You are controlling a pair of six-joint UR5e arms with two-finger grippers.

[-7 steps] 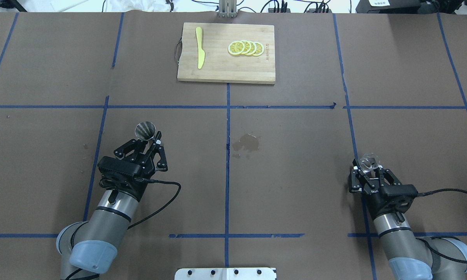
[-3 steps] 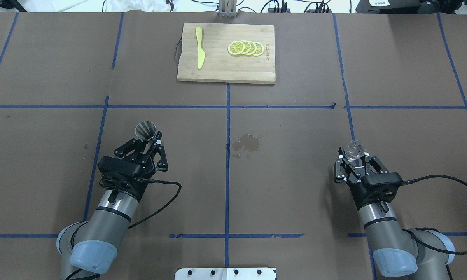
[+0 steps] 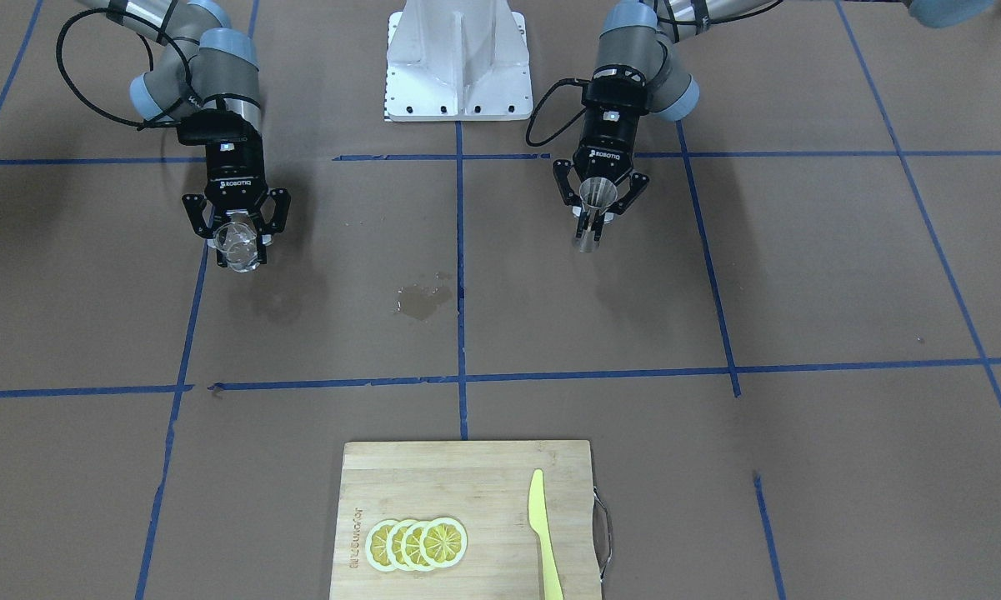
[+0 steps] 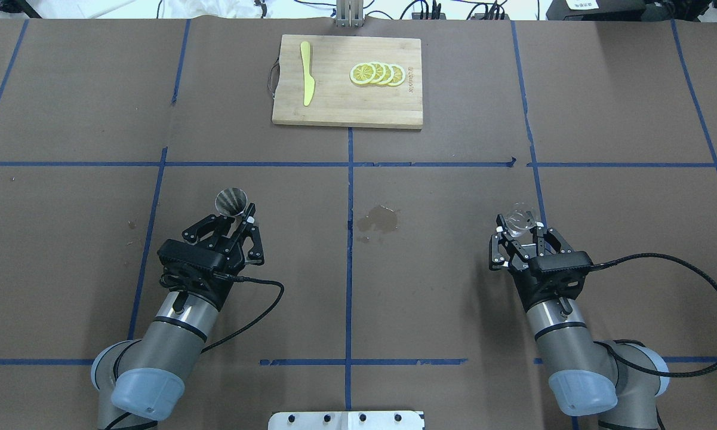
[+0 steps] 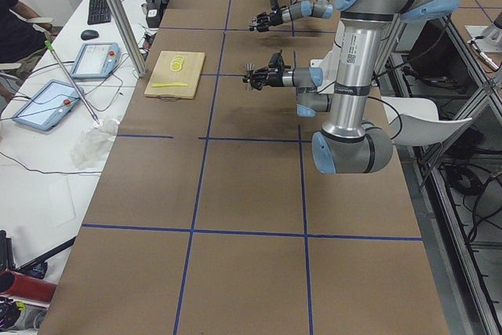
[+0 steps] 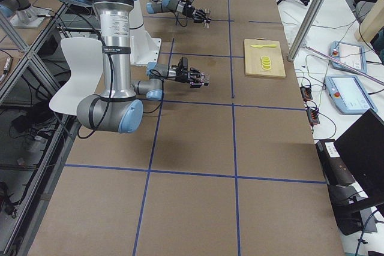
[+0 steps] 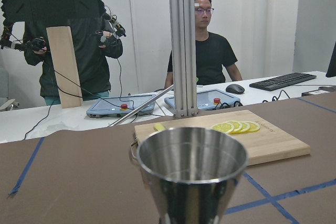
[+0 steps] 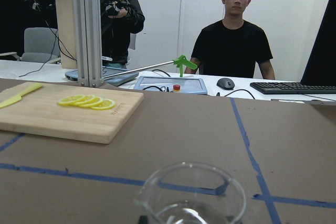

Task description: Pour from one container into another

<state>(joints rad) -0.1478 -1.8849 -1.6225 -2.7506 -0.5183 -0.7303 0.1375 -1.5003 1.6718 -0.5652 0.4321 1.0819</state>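
Observation:
The clear glass measuring cup [image 4: 516,217] is held above the table at the right, with my right gripper [image 4: 520,230] shut on it. In the front-facing view the glass cup [image 3: 237,242] hangs between the right gripper's [image 3: 237,237] fingers. Its rim and pouring lip fill the bottom of the right wrist view, cup [image 8: 191,199]. The steel jigger [image 4: 231,200] stands upright in my left gripper [image 4: 235,214], which is shut on its narrow waist. The jigger [image 3: 596,200] is off the table, and its open cone [image 7: 192,163] faces up. The two containers are far apart.
A wooden cutting board [image 4: 346,107] at the far middle carries a yellow knife [image 4: 306,80] and lemon slices [image 4: 377,74]. A wet stain [image 4: 379,219] marks the brown paper between the arms. People [image 8: 237,40] stand and sit beyond the table's far edge.
My right arm has carried the glass cup left and farther from the robot, toward the table's middle. The left arm with the jigger has shifted slightly right.

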